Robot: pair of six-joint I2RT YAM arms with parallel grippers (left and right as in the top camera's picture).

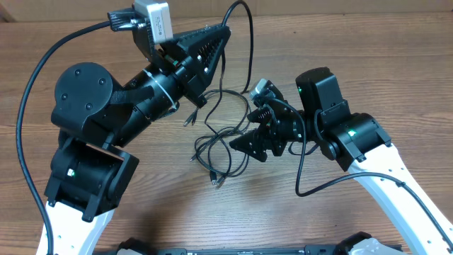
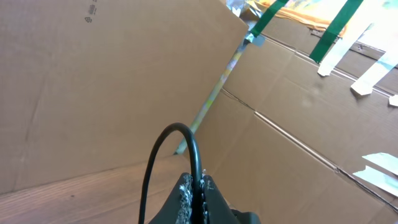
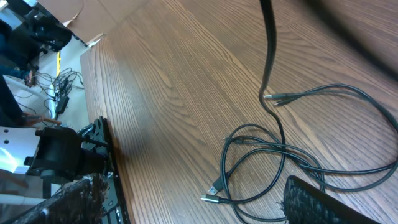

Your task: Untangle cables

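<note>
Several thin, limp, light cables point(image 1: 216, 138) lie looped on the table point(image 1: 354, 57) between the arms, one strand raised in our closed left gripper point(image 2: 196, 186), so we judge our wide-open right gripper point(image 1: 244, 144) should pinch a free strand near a plug point(image 1: 216, 183), pulling gently lest loops tighten.

No legible writing
The small dark print on the cardboard panel point(image 2: 91, 9), seen from the left wrist, is too tiny to make out.
</note>
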